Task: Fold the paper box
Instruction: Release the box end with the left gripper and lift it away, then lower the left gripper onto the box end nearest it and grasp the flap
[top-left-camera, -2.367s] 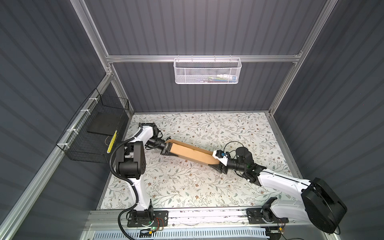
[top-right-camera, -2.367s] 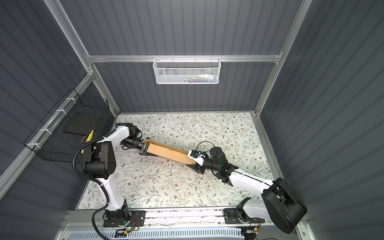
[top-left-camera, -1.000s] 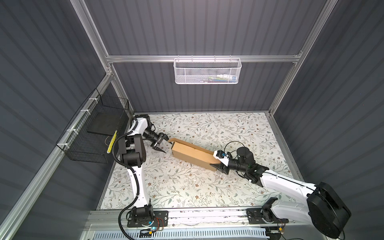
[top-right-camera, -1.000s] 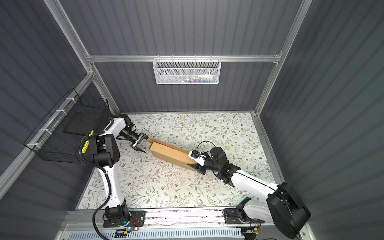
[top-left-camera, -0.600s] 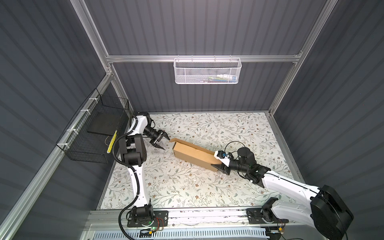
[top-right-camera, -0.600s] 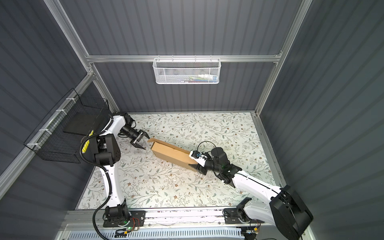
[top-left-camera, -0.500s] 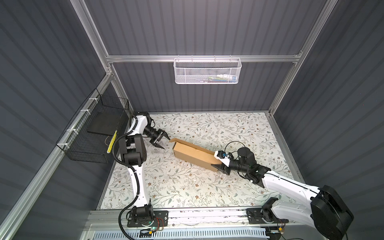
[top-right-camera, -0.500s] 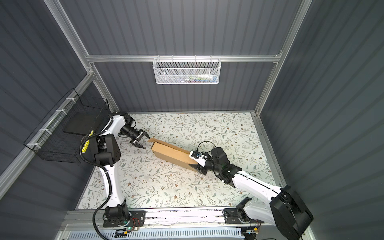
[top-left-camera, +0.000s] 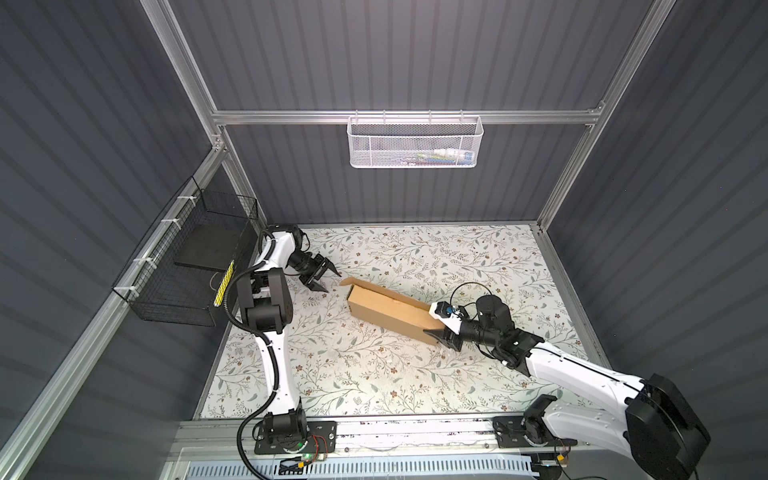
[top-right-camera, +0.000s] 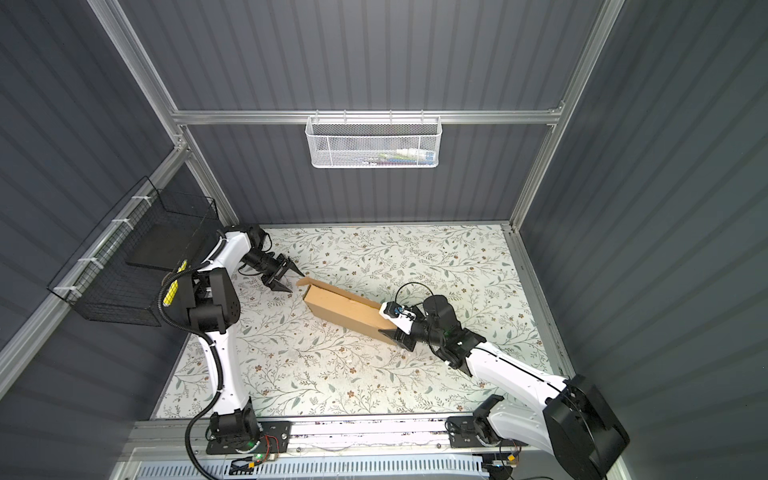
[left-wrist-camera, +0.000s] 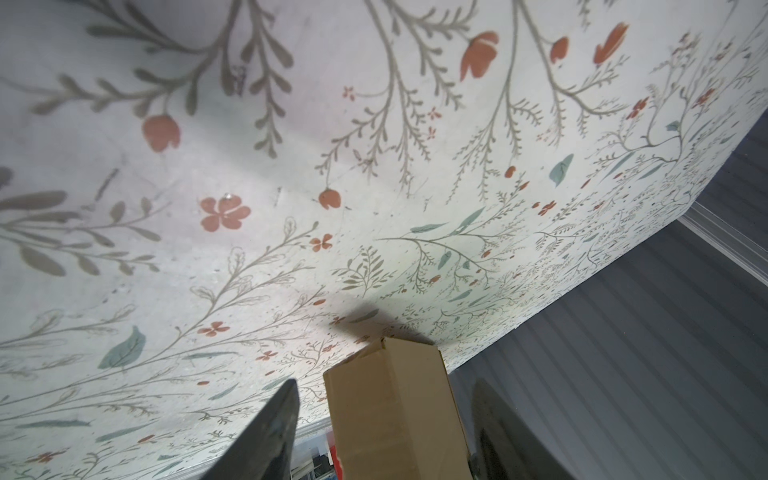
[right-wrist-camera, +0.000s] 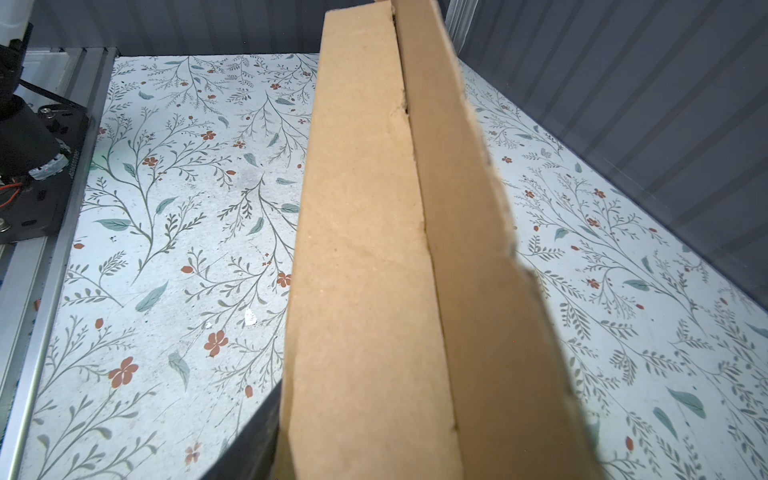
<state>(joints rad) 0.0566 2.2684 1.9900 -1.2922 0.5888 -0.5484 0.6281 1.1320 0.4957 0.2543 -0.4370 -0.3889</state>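
The flowered table (top-left-camera: 374, 374) is seen in both top views. The paper box (top-left-camera: 388, 309) is laid near its middle, folded into a long shape. Its long side is pointed from far left to near right. The near right end is squeezed by the right gripper (top-left-camera: 437, 325). The left gripper (top-left-camera: 331, 282) is held wide open just beside the far left end, not touching. That end is judged to be reached most easily by the left arm.

left claw (top-left-camera: 332, 282) spread, right claw (top-left-camera: 432, 321) clamped
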